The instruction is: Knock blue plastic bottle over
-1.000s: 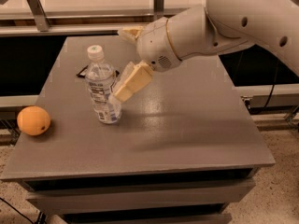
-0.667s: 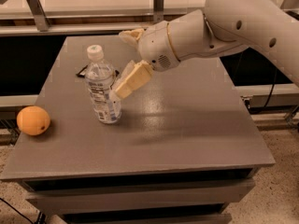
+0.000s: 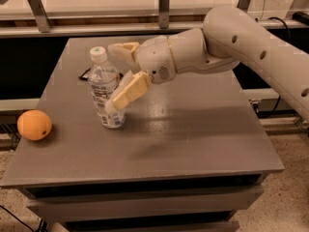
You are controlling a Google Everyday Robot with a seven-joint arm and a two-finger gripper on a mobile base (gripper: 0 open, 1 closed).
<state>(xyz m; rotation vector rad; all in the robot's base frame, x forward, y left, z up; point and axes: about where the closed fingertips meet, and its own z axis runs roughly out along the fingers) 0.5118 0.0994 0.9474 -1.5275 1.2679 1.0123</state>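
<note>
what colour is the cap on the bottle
The cap is pale whitish-green, clearest in the camera view; the end effector is beside the blue plastic bottle.

Bottle: the blue plastic bottle [image 3: 102, 88] was clear, with a pale cap and a white-bluish label.
Pose: upright on the table [image 3: 193, 144].
Gripper: the gripper [image 3: 115, 76] was at the bottle, fingers spread, the lower one across its front.

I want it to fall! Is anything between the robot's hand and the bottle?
No, nothing visible. The open gripper sits right beside the blue plastic bottle; the orange lies far off on its other side.
</note>
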